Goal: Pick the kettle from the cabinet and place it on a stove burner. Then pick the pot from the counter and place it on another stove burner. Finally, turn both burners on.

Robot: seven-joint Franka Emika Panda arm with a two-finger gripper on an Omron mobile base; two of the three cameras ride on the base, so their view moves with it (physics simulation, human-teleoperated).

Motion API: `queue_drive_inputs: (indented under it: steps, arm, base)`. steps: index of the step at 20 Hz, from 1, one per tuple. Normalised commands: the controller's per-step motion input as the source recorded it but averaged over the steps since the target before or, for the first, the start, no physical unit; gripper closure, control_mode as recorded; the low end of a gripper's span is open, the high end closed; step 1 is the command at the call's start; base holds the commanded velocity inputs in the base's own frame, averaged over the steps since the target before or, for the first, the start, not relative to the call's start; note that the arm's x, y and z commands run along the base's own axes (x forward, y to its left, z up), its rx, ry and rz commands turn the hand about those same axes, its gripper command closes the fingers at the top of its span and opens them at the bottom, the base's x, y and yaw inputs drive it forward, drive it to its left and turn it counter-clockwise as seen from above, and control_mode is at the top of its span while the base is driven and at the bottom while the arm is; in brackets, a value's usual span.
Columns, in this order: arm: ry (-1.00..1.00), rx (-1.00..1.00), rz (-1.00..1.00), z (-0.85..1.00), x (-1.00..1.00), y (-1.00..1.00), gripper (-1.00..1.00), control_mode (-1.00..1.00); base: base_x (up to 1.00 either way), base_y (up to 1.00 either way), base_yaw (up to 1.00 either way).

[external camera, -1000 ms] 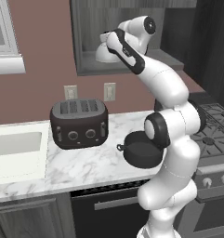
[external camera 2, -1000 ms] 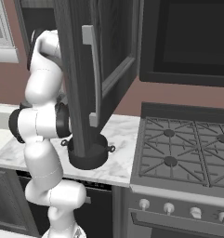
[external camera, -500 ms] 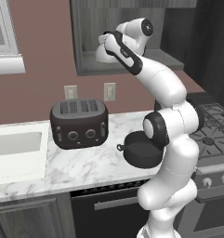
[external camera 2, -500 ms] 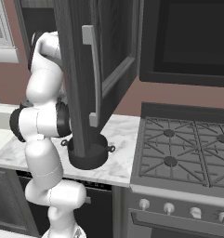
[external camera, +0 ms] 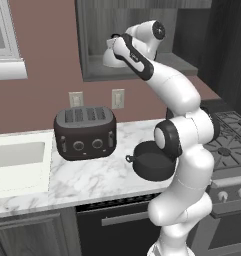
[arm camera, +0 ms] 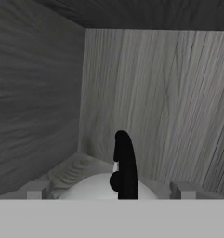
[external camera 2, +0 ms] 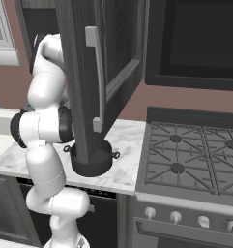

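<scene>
The white-silver kettle (external camera: 107, 59) stands on the shelf of the dark grey cabinet (external camera: 92, 30). My gripper (external camera: 114, 46) is inside the niche, just above and against the kettle. In the hand view the kettle's dome (arm camera: 92, 189) and black arched handle (arm camera: 125, 162) sit low in the middle. My gripper (arm camera: 109, 190) is open, with one fingertip on each side of the handle (arm camera: 36, 189). The dark pot (external camera: 152, 161) rests on the marble counter (external camera: 92, 177) beside my arm. Its lower part (external camera 2: 91, 163) shows under the cabinet door. The stove burners (external camera 2: 177, 167) lie to the right.
The open cabinet door (external camera 2: 101, 72) hangs over the counter edge beside the stove. A dark four-slot toaster (external camera: 86, 131) stands left of the pot, and a white sink (external camera: 14, 155) lies further left. Silver knobs (external camera 2: 149, 212) line the stove front, and a black microwave (external camera 2: 193, 43) hangs above it.
My hand has edged slightly down and deeper into the cabinet niche toward the kettle. The jaws have stayed open; pot and kettle have not moved.
</scene>
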Motion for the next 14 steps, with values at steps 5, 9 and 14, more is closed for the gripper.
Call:
queue_drive_inputs:
  steps: [5,9,14]
  arm:
    - [0.00,0.00,0.00,-0.17,0.05,0.00,1.00,-1.00]
    - [0.01,0.00,0.00,-0.15,0.12,0.03,1.00,-1.00]
    - [0.03,0.00,0.00,-0.07,0.09,0.06,1.00,-1.00]
  base:
    - [0.00,0.00,0.00]
    - [0.00,0.00,0.00]
    - [0.00,0.00,0.00]
